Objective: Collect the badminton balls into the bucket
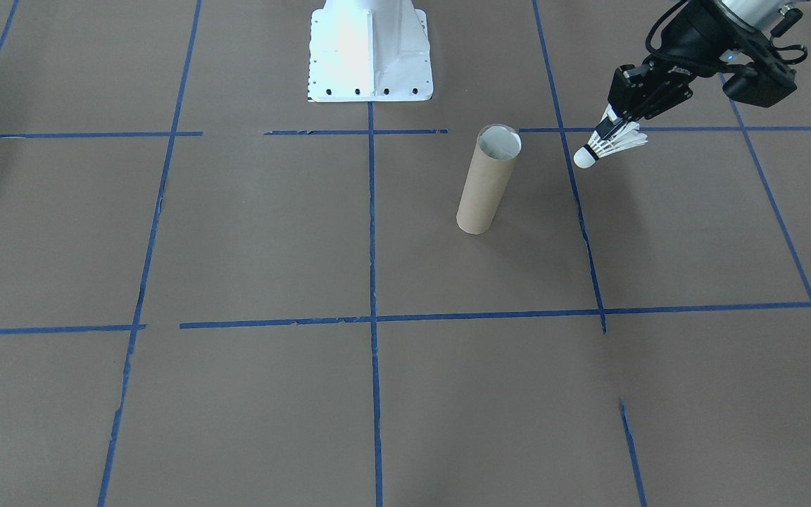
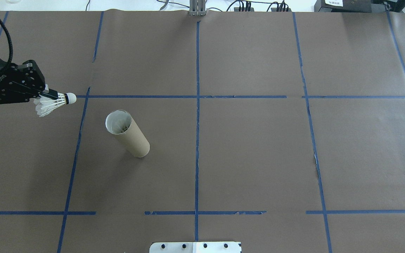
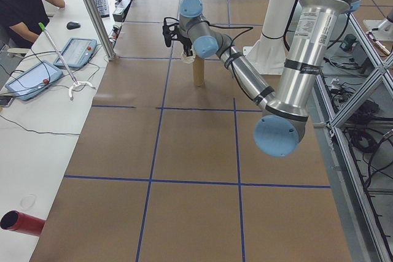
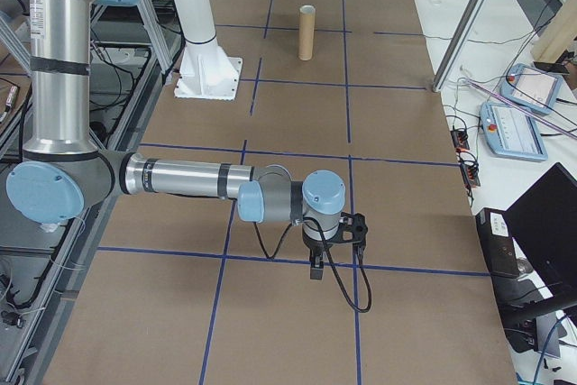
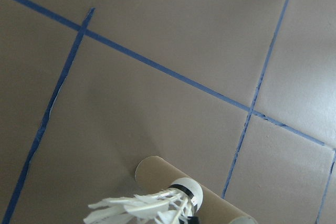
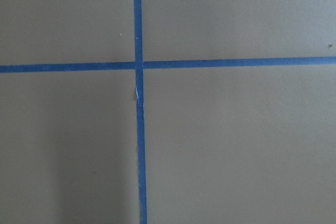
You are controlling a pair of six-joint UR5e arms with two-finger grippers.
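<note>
The shuttlecock (image 5: 152, 205) is gripped at its feathers by the left pincer (image 1: 613, 127), beside the tube (image 1: 487, 182), whose narrow mouth could be missed or knocked.

Lighting even, diffuse, overhead. White metal robot base (image 1: 370, 53) blown out by glare at top of front view. Brown paper-covered tabletop (image 2: 251, 151) evenly lit, shadows soft and faint. White feather shuttlecock (image 5: 152, 205) slightly blurred in left wrist view.
</note>
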